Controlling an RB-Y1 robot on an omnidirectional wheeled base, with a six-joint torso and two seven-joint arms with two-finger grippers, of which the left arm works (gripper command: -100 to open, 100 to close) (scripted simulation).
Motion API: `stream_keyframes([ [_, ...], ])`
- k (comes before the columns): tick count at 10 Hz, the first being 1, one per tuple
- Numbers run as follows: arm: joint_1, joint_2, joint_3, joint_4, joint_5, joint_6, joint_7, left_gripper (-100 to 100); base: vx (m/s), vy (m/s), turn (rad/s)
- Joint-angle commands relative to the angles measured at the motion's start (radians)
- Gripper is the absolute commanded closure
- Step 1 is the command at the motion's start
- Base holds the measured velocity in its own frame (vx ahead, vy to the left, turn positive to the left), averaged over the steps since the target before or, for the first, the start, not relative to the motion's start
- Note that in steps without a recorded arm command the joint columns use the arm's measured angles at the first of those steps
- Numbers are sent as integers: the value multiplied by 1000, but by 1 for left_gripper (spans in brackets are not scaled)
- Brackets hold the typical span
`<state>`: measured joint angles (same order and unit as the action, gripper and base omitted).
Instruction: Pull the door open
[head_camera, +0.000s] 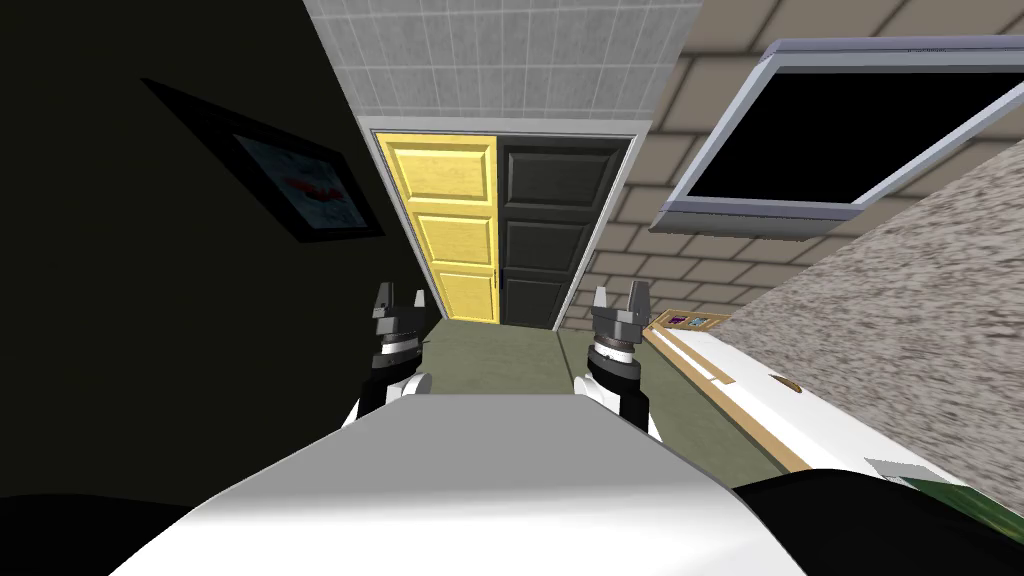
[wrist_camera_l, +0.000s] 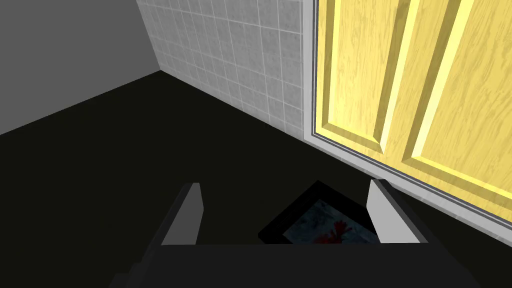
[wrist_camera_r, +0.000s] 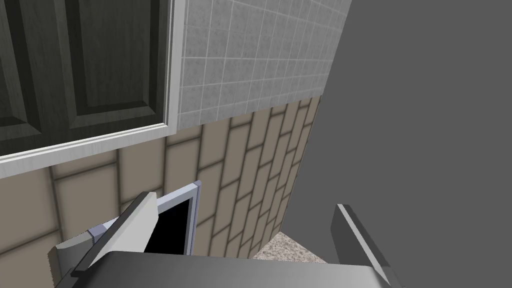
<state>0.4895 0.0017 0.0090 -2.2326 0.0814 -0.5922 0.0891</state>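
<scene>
A double door stands ahead at the end of a narrow passage in the head view: a yellow panelled leaf (head_camera: 452, 225) on the left and a dark grey panelled leaf (head_camera: 548, 228) on the right, both flush in a pale frame. My left gripper (head_camera: 399, 301) is open, short of the yellow leaf (wrist_camera_l: 425, 85), which fills the side of its wrist view. My right gripper (head_camera: 618, 298) is open too, well short of the dark leaf (wrist_camera_r: 85, 60). Neither holds anything. I cannot make out a handle.
A dark wall with a framed picture (head_camera: 300, 185) runs along the left. On the right are a tan brick-tiled wall with a window (head_camera: 850, 130), a speckled wall and a white unit (head_camera: 760, 390). Green-grey floor (head_camera: 500, 355) leads to the door.
</scene>
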Motion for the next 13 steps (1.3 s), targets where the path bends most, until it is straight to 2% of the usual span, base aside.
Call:
stream_keyframes([
  [1, -10, 10, -8, 32, 8, -6, 34, -100, 55, -1, -28],
  [8, -47, 46, -37, 154, 38, -26, 161, -100, 117, -10, -4],
  [13, -82, 76, -64, 267, 66, -46, 280, -100, 92, -12, -10],
])
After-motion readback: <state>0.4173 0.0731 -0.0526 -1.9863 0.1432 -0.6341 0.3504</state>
